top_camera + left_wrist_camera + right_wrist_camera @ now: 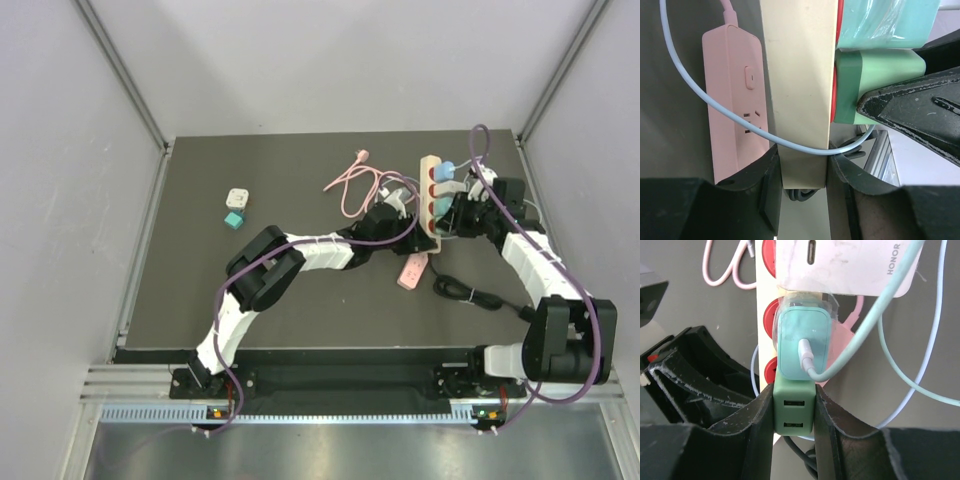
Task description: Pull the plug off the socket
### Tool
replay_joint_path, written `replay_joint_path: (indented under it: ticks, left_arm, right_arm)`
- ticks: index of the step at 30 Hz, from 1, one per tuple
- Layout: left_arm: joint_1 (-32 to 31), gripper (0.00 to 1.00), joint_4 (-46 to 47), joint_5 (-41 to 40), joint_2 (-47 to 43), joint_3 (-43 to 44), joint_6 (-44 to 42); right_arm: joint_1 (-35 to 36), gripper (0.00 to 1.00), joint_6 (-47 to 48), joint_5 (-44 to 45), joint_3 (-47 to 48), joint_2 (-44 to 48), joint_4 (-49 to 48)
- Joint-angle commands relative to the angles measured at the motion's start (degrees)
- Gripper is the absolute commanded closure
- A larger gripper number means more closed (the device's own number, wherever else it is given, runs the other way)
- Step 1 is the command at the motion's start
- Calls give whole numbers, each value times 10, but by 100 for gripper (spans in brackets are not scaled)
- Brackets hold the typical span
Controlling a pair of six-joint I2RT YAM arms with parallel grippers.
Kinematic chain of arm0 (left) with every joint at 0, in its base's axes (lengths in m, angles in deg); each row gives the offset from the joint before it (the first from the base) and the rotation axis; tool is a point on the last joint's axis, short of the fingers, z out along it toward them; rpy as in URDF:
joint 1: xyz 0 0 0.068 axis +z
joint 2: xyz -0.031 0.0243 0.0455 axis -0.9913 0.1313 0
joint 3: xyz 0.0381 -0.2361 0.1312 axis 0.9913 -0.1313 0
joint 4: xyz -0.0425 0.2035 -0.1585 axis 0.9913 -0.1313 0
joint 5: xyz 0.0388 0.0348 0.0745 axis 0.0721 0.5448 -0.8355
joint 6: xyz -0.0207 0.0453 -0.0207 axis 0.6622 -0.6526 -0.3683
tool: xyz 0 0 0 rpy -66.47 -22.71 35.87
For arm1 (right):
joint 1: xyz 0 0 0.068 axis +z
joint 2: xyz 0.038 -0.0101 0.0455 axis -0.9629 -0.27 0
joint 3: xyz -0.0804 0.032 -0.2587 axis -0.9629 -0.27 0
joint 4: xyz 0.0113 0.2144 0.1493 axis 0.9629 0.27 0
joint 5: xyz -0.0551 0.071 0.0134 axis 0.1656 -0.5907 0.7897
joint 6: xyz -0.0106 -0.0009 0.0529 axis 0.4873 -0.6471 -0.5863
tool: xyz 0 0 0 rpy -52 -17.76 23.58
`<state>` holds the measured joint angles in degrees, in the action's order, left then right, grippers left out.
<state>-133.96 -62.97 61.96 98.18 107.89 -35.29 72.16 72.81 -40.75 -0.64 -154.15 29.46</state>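
A cream power strip (431,190) with red sockets is held up off the dark mat. My left gripper (802,175) is shut on its near end, one finger on each long side. A green USB plug (794,410) sits in the nearest socket, its base flush against the red face (834,95). My right gripper (794,415) is shut on this green plug, with the pads flat on both its sides. Beside it on the strip are a teal plug (802,345) with a pale cable and a white charger (850,265).
A pink power strip (735,100) lies beside the cream one, its pink cable (352,185) looping left. A light blue cable (690,85) crosses over the strip. A black cord (470,293) trails to the right. Small white (237,197) and teal (233,219) adapters sit far left.
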Motion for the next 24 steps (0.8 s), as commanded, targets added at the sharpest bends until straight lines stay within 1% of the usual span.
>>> replay_joint_path:
  ticks: [1,2,3,4,7,10,14,17,18,20,21,22,24]
  left_arm:
    - [10,100,27,-19,-20,-24,-17]
    - [11,100,50,-11,-24,-30,-13]
    - [12,100,57,-4,-26,-39,-10]
    - [14,100,64,-1,-29,-43,-9]
    - [16,100,83,11,-41,-58,-5]
    - [19,100,88,16,-50,-66,0]
    - [21,100,81,12,-51,-68,11]
    - [20,100,61,2,-47,-58,18]
    - [20,100,52,0,-44,-54,19]
    - [20,100,31,-6,-38,-39,20]
    - [20,100,26,-7,-34,-33,20]
    - [20,100,12,-7,-30,-28,20]
    - [19,100,1,-8,-27,-15,18]
  right_arm:
    - [-16,100,42,-152,42,19,-24]
    - [-25,100,54,-171,39,14,-26]
    - [-34,100,59,-186,37,11,-25]
    - [-55,100,64,-218,38,6,-19]
    - [-95,100,67,-262,41,-16,-9]
    - [-114,100,67,-271,42,-30,-4]
    - [-114,100,52,-260,39,-23,-7]
    - [-100,100,31,-215,48,-8,-7]
    - [-93,100,28,-177,51,-2,-5]
    - [-58,100,16,-132,56,14,2]
    - [-43,100,11,-85,63,20,4]
    - [-8,100,4,-62,65,24,8]
    - [28,100,-4,-17,74,35,9]
